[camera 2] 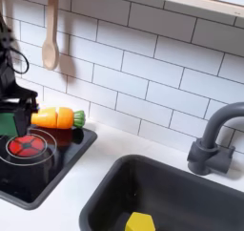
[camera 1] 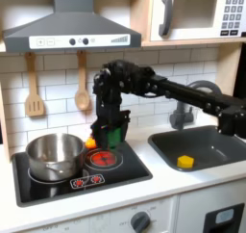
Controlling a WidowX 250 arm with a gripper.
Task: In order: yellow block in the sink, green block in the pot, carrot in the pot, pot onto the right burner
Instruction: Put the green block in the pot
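The green block (camera 1: pixel 113 136) hangs clamped in the hand (camera 1: pixel 112 138) above the red burner (camera 1: pixel 102 159), lifted clear of the stove top and not yet over the pot (camera 1: pixel 55 154). Step one looks finished: the yellow block (camera 1: pixel 185 162) sits on the floor of the sink (camera 1: pixel 223 141), near its front edge. Left to do, as I judge it: drop the green block in the pot, then the carrot (camera 2: pixel 57 117), then slide the pot across.

The green block is a small, plain, matte cube, unlike the six-sided yellow one. The carrot is smooth orange plastic, tapered, with a green leafy end, lying at the back edge of the stove (camera 2: pixel 65 165) by the tiled wall. The pot is shiny metal, round with low straight sides, on the burner toward the worktop's far end from the sink. The sink is a dark grey, rounded basin with an arched tap (camera 2: pixel 214 137).
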